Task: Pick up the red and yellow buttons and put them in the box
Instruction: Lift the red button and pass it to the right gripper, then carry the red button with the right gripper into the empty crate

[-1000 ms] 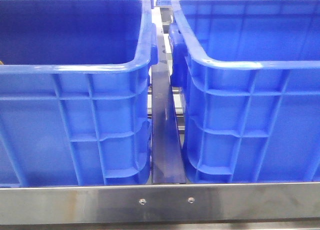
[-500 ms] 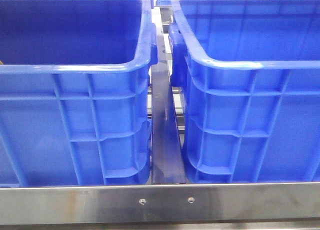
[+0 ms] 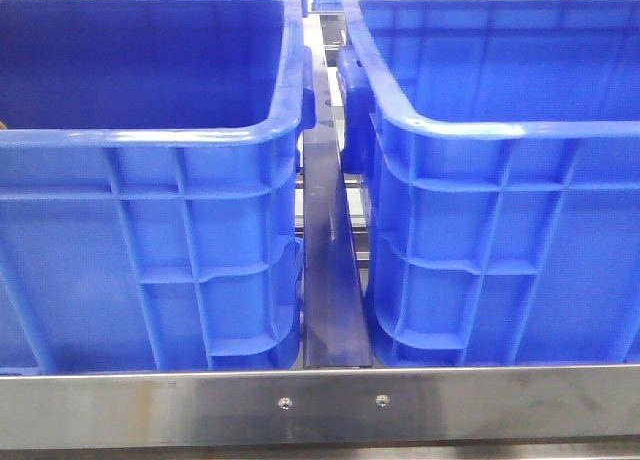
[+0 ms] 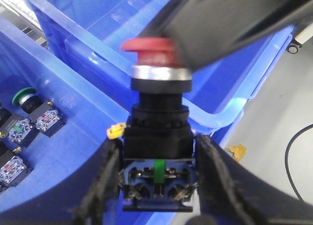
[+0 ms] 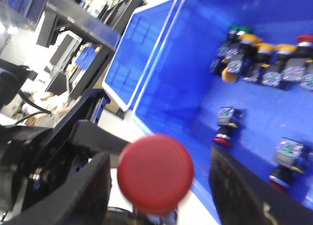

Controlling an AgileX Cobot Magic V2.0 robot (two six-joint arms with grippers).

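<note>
**Operator:** Left wrist view — report pincer state and load.

**Arm:** My left pincer (image 4: 156, 186) is clamped on a red button (image 4: 155, 137). The fingers (image 4: 105, 178) bear on the square black contact block, one on each side, with the dome at frame centre-top. I judge the block was chosen because its flat sides give a firmer seat than the glossy cap. A dark blurred part crosses the upper right of the frame; I cannot identify it.

**Operator:** Where is the load relative to the crates?

**Arm:** It hangs above a blue crate rim (image 4: 215, 118). More buttons (image 4: 29, 120) lie on a crate floor at left.

**Operator:** Right side?

**Arm:** My right pincer (image 5: 156, 186) has its fingers apart, flanking the same red cap (image 5: 155, 173) at lower centre. Whether they press on it I cannot tell. Loose buttons (image 5: 264, 58), some yellow, lie in the crate at upper right.

**Operator:** Front view?

**Arm:** Two blue crates (image 3: 150, 230) only; neither arm shows.
</note>
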